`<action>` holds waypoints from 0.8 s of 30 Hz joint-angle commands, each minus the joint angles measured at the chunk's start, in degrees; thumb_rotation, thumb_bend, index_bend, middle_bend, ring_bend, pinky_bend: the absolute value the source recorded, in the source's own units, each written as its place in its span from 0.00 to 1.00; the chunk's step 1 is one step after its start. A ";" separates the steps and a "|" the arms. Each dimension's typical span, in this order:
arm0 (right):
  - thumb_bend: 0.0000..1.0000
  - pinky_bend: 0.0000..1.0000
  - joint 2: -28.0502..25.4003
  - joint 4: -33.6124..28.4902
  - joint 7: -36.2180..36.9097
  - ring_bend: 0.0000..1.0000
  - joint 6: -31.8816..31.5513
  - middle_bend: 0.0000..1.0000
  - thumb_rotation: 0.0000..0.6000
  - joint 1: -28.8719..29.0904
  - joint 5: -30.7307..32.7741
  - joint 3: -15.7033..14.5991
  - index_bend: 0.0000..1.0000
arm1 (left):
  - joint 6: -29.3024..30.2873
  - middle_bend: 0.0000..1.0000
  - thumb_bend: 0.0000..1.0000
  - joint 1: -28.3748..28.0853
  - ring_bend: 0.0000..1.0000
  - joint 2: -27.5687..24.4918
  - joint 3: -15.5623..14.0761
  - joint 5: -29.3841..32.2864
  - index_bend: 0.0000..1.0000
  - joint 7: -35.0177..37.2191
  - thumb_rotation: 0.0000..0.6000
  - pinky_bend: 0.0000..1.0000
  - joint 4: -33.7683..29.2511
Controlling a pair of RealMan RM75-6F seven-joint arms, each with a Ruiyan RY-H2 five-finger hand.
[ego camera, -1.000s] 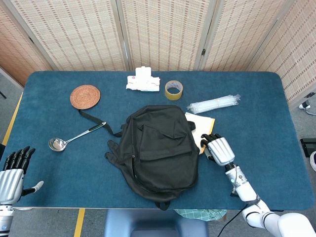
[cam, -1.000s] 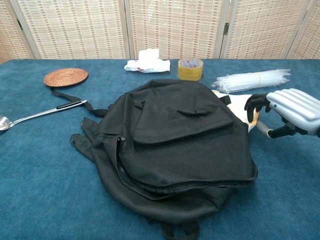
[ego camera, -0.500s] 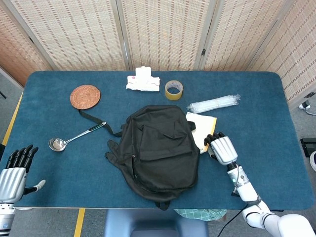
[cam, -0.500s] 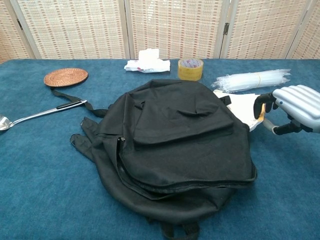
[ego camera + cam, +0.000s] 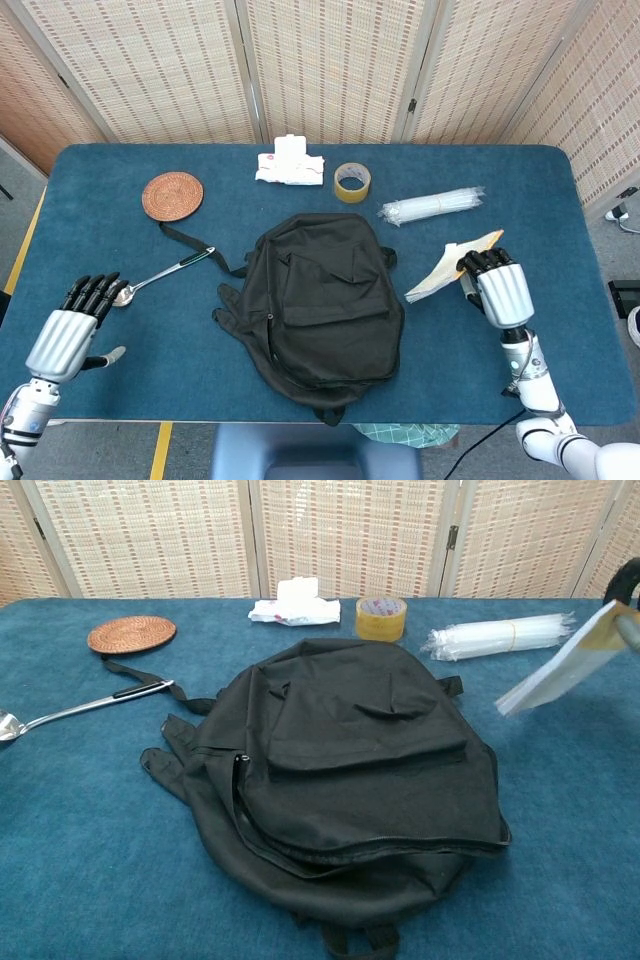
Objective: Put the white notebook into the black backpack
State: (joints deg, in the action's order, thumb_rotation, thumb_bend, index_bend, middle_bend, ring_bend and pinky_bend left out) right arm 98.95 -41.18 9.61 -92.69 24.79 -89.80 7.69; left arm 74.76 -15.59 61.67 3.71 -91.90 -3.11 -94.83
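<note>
Gripping white notebook (image 5: 446,270) tilted off table, right hand (image 5: 497,289) sits beside black backpack (image 5: 320,305)

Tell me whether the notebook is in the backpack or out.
Out. The right hand holds the notebook tilted in the air, right of the backpack, clear of it.

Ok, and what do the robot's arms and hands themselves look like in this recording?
Both match: the left hand and right hand have ribbed silver-grey backs and black fingers. Slim white forearm sections with metallic wrist joints sit behind them. A dark cable trails near the right arm at the table's edge.
</note>
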 commanded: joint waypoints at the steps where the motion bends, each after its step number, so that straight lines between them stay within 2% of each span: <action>1: 0.51 0.42 -2.65 -2.37 -0.41 0.51 -5.27 0.56 1.00 -0.42 -0.80 2.17 0.91 | -3.44 0.06 0.20 -3.25 0.06 -0.97 0.03 -2.02 0.10 2.57 1.00 0.00 -1.19; 6: 0.51 0.42 -5.76 -6.52 -2.26 0.52 -9.31 0.56 1.00 -0.56 -1.32 3.83 0.91 | -8.42 0.06 0.20 -7.81 0.06 -1.32 -0.56 -4.47 0.12 7.91 1.00 0.00 -1.97; 11: 0.51 0.42 -9.03 -11.62 -4.80 0.53 -10.84 0.56 1.00 -0.77 -1.86 4.61 0.91 | -12.00 0.06 0.20 -11.62 0.06 -0.18 -1.51 -7.47 0.14 9.33 1.00 0.00 -1.96; 17: 0.51 0.42 -12.86 -17.02 -8.41 0.53 -10.50 0.56 1.00 -0.63 -2.21 5.35 0.91 | -16.72 0.06 0.20 -16.21 0.06 2.49 -2.55 -9.75 0.15 9.52 1.00 0.00 -2.30; 24: 0.51 0.42 -15.69 -20.45 -11.24 0.53 -8.87 0.56 1.00 -0.33 -2.05 5.92 0.91 | -22.55 0.06 0.20 -22.26 0.06 7.34 -2.06 -9.59 0.17 10.84 1.00 0.00 -3.93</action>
State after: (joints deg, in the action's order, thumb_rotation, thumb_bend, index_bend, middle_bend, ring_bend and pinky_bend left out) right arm 83.54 -61.30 -1.28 -101.87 24.37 -91.88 13.49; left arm 53.58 -36.45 67.73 1.37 -101.72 7.08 -98.24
